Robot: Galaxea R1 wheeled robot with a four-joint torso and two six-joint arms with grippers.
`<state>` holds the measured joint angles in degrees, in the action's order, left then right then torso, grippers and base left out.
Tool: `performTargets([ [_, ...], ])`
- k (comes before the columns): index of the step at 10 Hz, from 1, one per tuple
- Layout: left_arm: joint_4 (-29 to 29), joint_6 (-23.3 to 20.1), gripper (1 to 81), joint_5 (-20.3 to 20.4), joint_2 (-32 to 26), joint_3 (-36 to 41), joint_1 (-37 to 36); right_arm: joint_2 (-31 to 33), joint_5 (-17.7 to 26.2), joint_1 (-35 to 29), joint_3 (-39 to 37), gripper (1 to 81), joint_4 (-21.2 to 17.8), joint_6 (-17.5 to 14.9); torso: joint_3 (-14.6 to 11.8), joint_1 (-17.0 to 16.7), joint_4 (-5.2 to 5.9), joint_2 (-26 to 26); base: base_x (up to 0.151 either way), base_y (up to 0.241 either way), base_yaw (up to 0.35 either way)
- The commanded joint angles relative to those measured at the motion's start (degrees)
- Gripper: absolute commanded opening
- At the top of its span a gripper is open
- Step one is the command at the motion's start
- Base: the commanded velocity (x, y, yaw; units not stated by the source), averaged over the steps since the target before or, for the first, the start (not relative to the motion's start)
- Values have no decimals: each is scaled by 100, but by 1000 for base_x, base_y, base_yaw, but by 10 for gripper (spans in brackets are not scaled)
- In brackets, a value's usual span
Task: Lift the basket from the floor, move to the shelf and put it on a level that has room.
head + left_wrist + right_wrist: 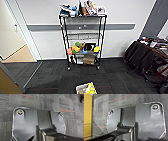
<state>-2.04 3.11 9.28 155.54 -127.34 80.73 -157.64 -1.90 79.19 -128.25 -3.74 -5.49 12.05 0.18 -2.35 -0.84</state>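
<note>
Basket: on the dark carpet floor, nearest the robot and well in front of the shelf; pale, with yellow contents showing inside.
Grippers: the wrist views look down on carpet past each arm's dark plate; whether the fingers are open or closed cannot be told.
Step in hand: lifting the basket looks not yet begun. I judge it best taken level by its rim, so the contents stay put.
Shelf: against the white wall, straight beyond the basket.
Level with room: the tier second from the top of the shelf looks bare; the top is crowded with books, and the tier below it holds colourful blocks.
Lowest tier: a brown cardboard box.
Writing: none readable anywhere.
</note>
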Motion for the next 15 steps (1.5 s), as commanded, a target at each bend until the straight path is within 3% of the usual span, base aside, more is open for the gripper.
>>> performTargets([
  [1,10,-3,811,-321,-93,60,-131,81,357,-188,38,811,-12,12,0,0,0,0,88,0,0],
  [15,-25,-3,811,-330,-102,43,-140,10,357,-91,-94,811,-4,21,2,0,0,2,88,0,0],
])
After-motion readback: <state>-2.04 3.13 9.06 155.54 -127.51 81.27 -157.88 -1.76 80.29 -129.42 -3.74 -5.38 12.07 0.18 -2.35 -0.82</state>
